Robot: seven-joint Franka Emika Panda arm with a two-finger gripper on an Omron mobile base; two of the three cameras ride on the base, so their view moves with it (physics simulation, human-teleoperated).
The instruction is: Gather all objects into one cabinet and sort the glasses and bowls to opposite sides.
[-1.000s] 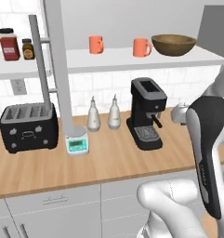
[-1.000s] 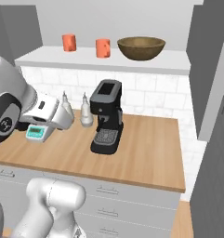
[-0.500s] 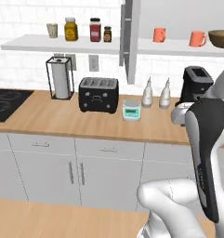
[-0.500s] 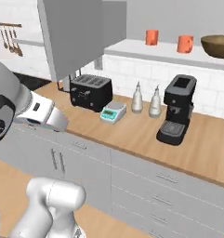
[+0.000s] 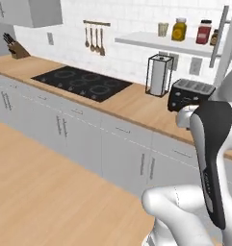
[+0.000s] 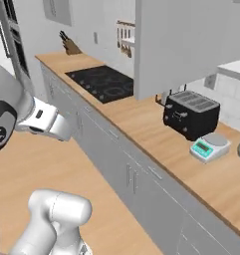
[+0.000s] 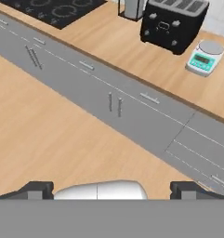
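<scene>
Item: your claw (image 7: pixel 111 189), spread wide and empty, presumably ready for a pick, hung over the floor in front of the toaster (image 5: pixel 190 92); cream mug (image 5: pixel 162 30) stood on the shelf (image 5: pixel 136 40) above that toaster; your base had swung since, losing coral mugs and bowl from view.

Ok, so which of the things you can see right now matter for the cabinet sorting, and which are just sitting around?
For the job:
cream mug on the white shelf
cabinet door, standing open

Just lying about:
toaster
kitchen scale
paper towel holder
spice jars
knife block
hanging utensils
cooktop
</scene>
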